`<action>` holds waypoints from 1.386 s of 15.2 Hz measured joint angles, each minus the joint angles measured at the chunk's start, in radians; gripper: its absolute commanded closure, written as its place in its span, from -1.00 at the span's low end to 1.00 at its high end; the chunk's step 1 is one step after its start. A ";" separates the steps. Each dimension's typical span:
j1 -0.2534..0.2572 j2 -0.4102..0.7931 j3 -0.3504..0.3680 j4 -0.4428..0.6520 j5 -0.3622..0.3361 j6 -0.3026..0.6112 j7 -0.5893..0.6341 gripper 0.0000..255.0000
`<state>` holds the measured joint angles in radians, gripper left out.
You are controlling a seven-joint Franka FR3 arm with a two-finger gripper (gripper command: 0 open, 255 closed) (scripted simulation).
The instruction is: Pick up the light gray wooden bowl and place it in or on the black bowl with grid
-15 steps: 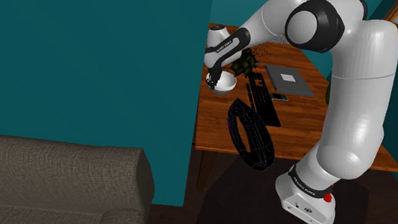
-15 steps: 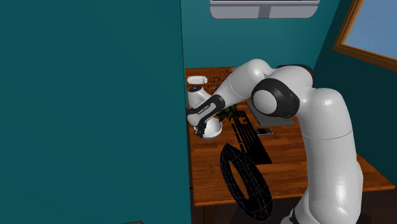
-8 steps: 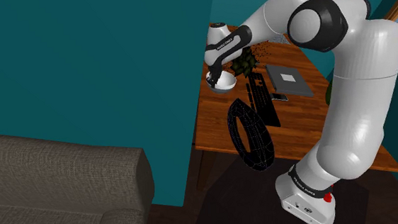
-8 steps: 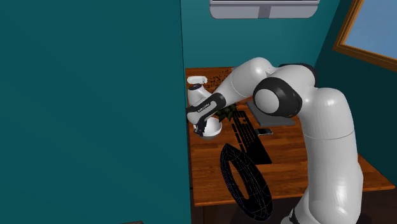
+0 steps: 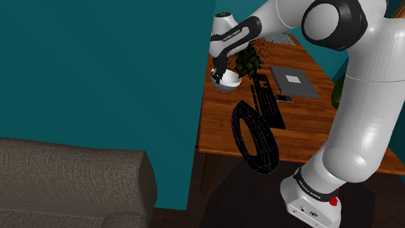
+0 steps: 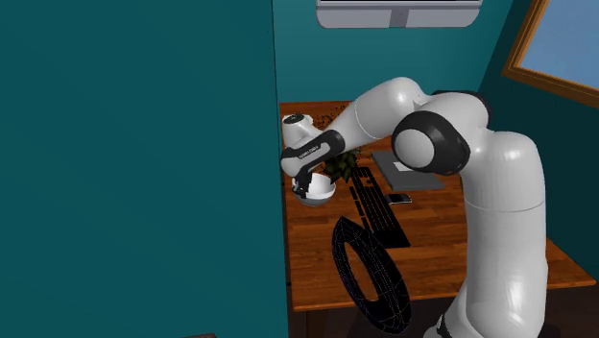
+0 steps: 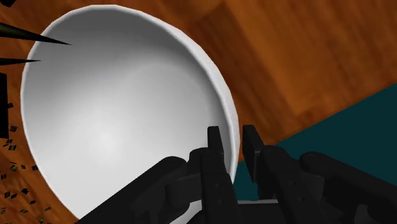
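**Bowl's coming up off the desk**

The gripper (image 5: 221, 73) sits higher than a second ago. The white bowl (image 5: 227, 83) rides up with it, rim pinched between the fingers, lifted a bit above the wooden desk (image 5: 306, 125). The arm's elbow is higher too.

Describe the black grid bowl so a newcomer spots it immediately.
Start at the wooden desk against the teal wall. At its near edge, beside the black keyboard, stands the black bowl. Unlike the solid white bowl farther back, it is black with thin pale grid lines, tipped on its side.
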<state>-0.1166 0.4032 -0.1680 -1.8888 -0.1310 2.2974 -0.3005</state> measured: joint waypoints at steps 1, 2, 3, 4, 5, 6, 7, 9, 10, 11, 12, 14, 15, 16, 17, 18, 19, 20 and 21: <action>0.000 -0.011 0.000 -0.003 -0.001 -0.008 -0.002 1.00; 0.000 -0.020 -0.001 -0.002 -0.001 -0.018 -0.003 1.00; 0.000 -0.024 -0.002 0.005 -0.001 -0.030 -0.005 1.00; 0.000 -0.032 -0.002 0.009 -0.001 -0.043 -0.006 1.00; 0.001 -0.036 -0.002 0.017 0.000 -0.056 -0.006 1.00; 0.001 -0.042 -0.002 0.023 0.000 -0.069 -0.008 1.00; 0.002 -0.050 -0.003 0.024 -0.001 -0.078 -0.009 1.00; 0.003 -0.068 -0.004 0.022 -0.003 -0.094 -0.010 1.00; 0.003 -0.073 -0.004 0.034 -0.002 -0.110 -0.013 1.00; 0.003 -0.077 -0.004 0.041 -0.002 -0.121 -0.015 1.00; 0.005 -0.084 -0.004 0.044 -0.002 -0.131 -0.014 1.00; 0.003 -0.097 -0.006 0.053 -0.002 -0.152 -0.021 1.00; 0.003 -0.103 -0.006 0.060 -0.002 -0.164 -0.022 1.00; 0.004 -0.110 -0.006 0.064 -0.003 -0.175 -0.023 1.00; 0.005 -0.111 -0.005 0.074 -0.002 -0.185 -0.023 1.00; 0.007 -0.119 -0.005 0.079 -0.003 -0.198 -0.023 1.00; 0.006 -0.125 -0.006 0.086 -0.002 -0.210 -0.027 1.00; 0.006 -0.128 -0.006 0.096 -0.002 -0.223 -0.029 1.00; 0.006 -0.128 -0.006 0.104 -0.005 -0.238 -0.029 1.00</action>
<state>-0.1107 0.2753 -0.1741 -1.7845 -0.1360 2.0589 -0.3298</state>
